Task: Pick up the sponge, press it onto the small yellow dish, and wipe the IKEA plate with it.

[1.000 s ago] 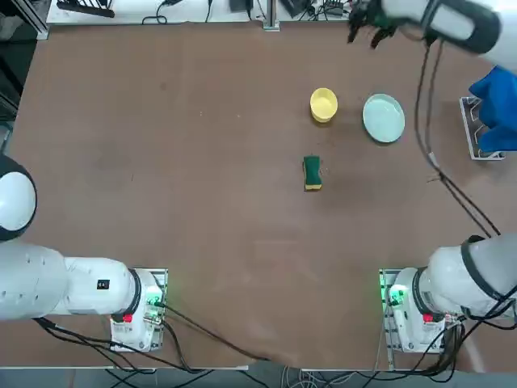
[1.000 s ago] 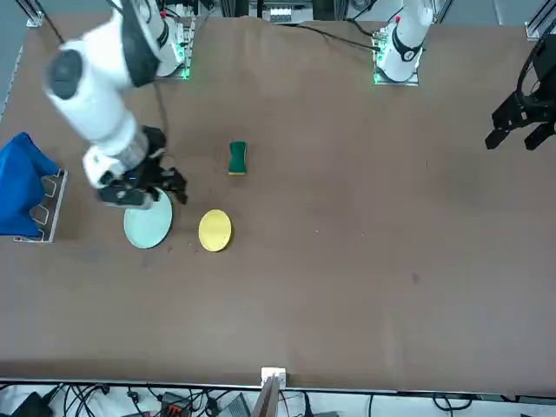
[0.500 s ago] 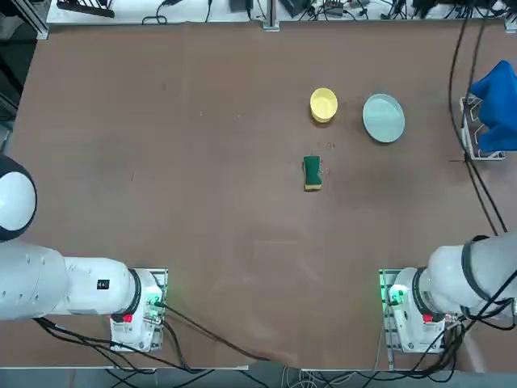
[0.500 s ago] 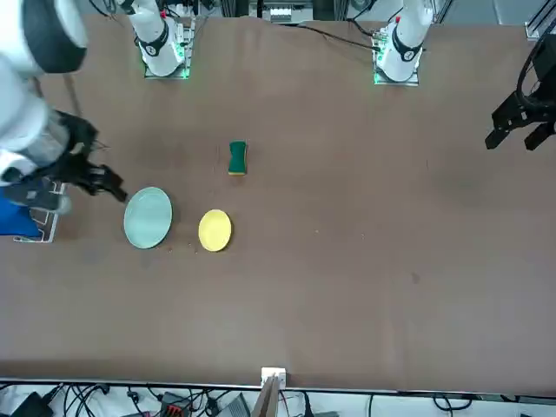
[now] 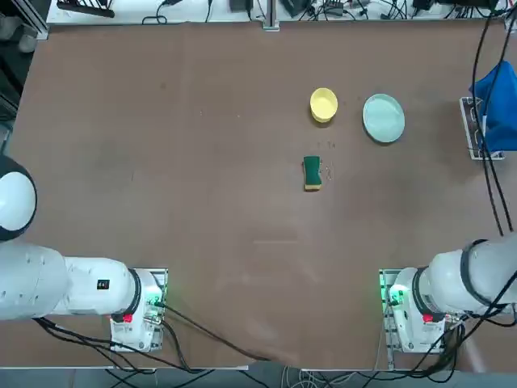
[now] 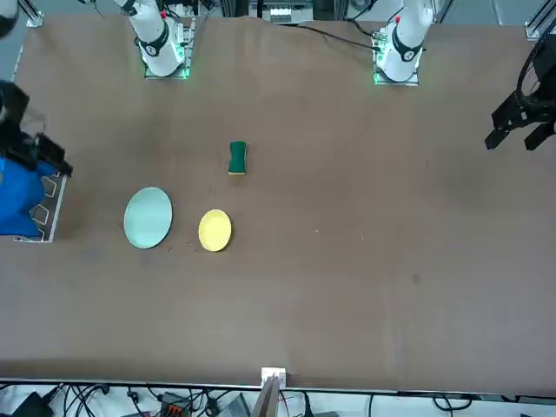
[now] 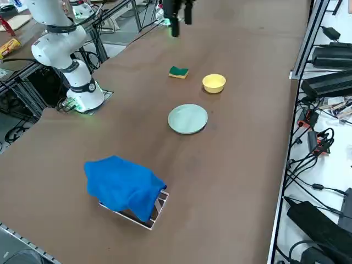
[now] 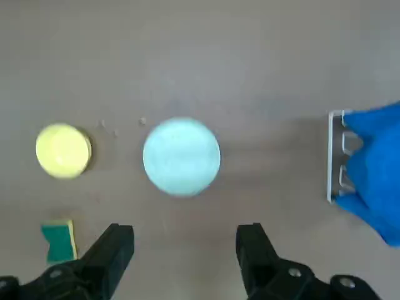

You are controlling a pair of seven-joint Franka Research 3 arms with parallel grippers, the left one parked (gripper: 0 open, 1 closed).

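The sponge [image 5: 312, 172], dark green over yellow foam, lies flat near the table's middle [image 6: 237, 158] [image 7: 178, 72]. Beyond it sits the small yellow dish [image 5: 323, 104] [image 6: 215, 230] [image 7: 214, 83], with the pale blue-green IKEA plate [image 5: 383, 118] [image 6: 148, 217] [image 7: 187, 119] beside it. My right gripper [image 8: 184, 250] hangs high over the table's right side, open, with nothing between its fingers [image 8: 115, 250]. The wrist view looks down on the plate [image 8: 181, 156], the dish [image 8: 62, 150] and the sponge [image 8: 59, 240]. In the front view the gripper [image 6: 48, 161] shows at the left edge, over the blue cloth.
A blue cloth [image 5: 501, 105] [image 7: 124, 187] [image 8: 375, 181] drapes a small white rack [image 6: 48, 208] at the table's right edge. Cables [image 5: 489, 162] from my right arm hang along that side. Cables and gear line the far edge.
My right arm has swung up toward the table's right edge and has left the top view. Its gripper stayed open. Sponge, dish and plate have not moved.
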